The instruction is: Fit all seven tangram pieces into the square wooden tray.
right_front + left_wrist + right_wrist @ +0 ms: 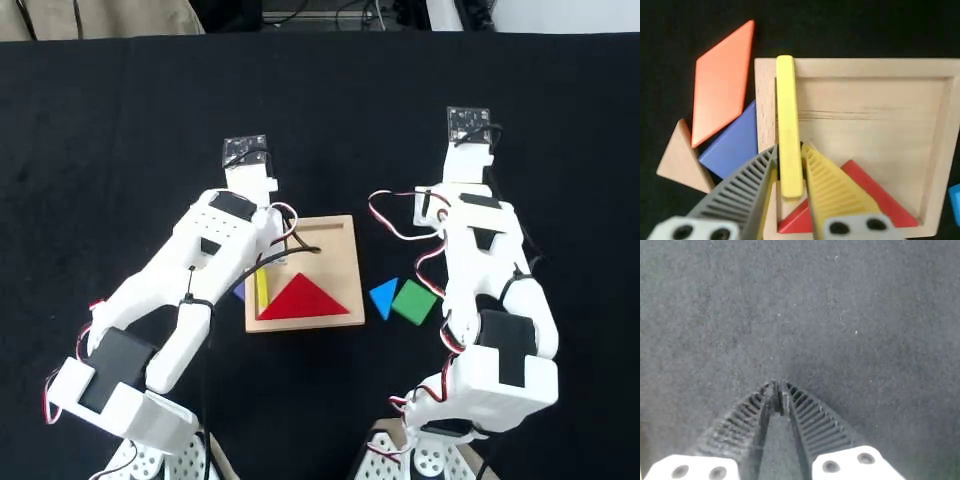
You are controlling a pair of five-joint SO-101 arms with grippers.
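While only 1 of the 7 pieces lies flat in the wooden tray (345, 225), the task is judged to be at an early stage. Red triangle (300, 298): seated in the lower part of the tray, near the centre of the high view. Yellow piece (787, 125): stood on edge and pinched by the left gripper (788, 150), running along one inner wall of the tray with its far end over the rim; judged not yet seated. Orange parallelogram (722, 80), dark blue piece (732, 145) and tan triangle (680, 160): clustered on the tabletop (120, 120) just outside that same wall. Light blue triangle (384, 296) and green square (414, 301): side by side on the tabletop just right of the tray in the high view. Right gripper (778, 390): pressed together on nothing, over bare black tabletop. Remaining: 6 pieces to seat, 5 of them lying loose. No brand, label or legible writing can be made out on the tray or pieces.
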